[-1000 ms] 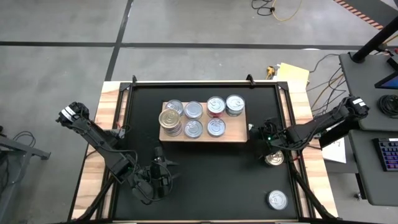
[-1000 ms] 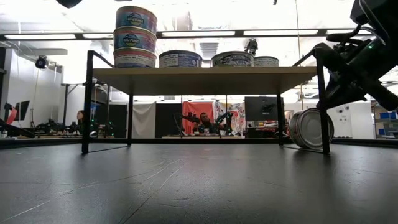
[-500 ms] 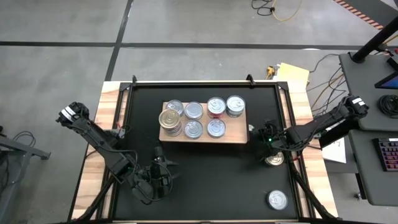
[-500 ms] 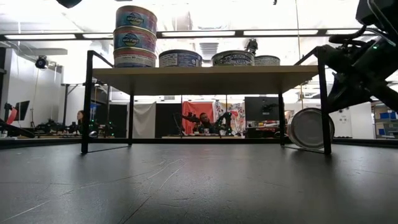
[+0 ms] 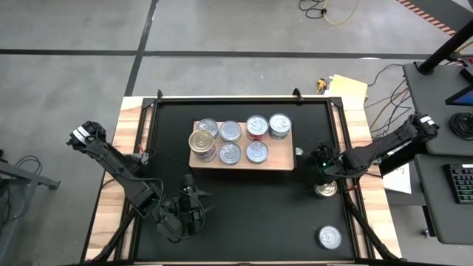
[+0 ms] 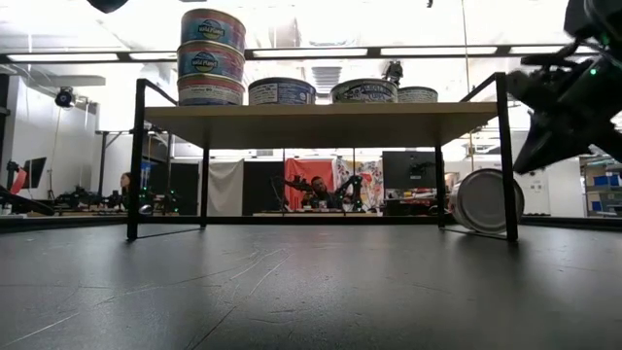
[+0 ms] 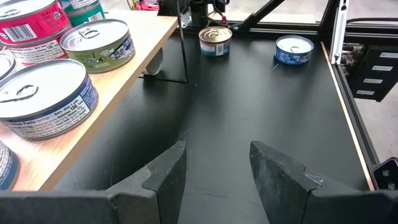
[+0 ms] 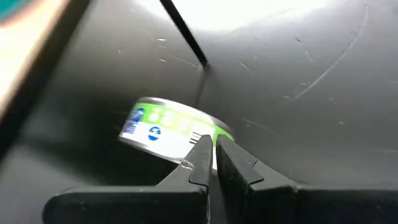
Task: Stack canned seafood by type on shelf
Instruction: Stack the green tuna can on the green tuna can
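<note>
Black shelf leg beyond closed right tool and tin.

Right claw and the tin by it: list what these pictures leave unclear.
- Contact: in the right wrist view the shut right claw sits in front of the tin; touching or apart cannot be told.
- Tin's label: blurred there; in the low view only its end shows, partly behind a shelf leg.
- Claw tips: too small and dark in the high view; in sight beside the shelf leg in the low view.
</note>
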Action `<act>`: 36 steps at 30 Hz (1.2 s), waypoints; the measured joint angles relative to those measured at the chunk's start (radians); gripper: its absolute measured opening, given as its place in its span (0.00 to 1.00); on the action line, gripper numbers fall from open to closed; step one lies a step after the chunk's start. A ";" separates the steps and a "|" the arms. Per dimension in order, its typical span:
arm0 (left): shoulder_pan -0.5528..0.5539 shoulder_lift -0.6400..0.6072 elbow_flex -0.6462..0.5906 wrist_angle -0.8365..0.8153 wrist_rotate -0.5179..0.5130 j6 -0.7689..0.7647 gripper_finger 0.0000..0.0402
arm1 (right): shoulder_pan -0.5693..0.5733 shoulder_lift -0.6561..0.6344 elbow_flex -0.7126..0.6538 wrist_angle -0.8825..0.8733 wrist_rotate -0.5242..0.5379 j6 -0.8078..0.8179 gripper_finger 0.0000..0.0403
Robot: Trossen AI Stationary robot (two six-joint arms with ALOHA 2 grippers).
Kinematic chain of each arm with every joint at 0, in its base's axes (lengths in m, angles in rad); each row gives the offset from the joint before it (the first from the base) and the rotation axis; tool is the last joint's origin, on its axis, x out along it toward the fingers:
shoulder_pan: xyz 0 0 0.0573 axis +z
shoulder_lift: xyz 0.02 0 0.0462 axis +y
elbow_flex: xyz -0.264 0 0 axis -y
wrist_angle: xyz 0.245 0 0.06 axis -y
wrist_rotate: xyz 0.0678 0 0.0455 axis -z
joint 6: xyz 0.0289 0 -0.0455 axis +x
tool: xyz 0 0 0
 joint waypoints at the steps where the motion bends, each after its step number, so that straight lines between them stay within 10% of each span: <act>1: 0.000 0.000 0.000 0.000 0.000 0.000 0.40 | 0.004 -0.014 0.007 -0.007 0.003 -0.007 0.03; 11: 0.000 0.000 0.000 0.000 0.000 0.000 0.40 | 0.027 -0.042 0.010 0.148 0.049 -0.210 0.03; 36: 0.000 0.000 -0.002 0.001 0.000 0.000 0.40 | 0.026 0.022 -0.011 0.125 0.071 -0.134 0.03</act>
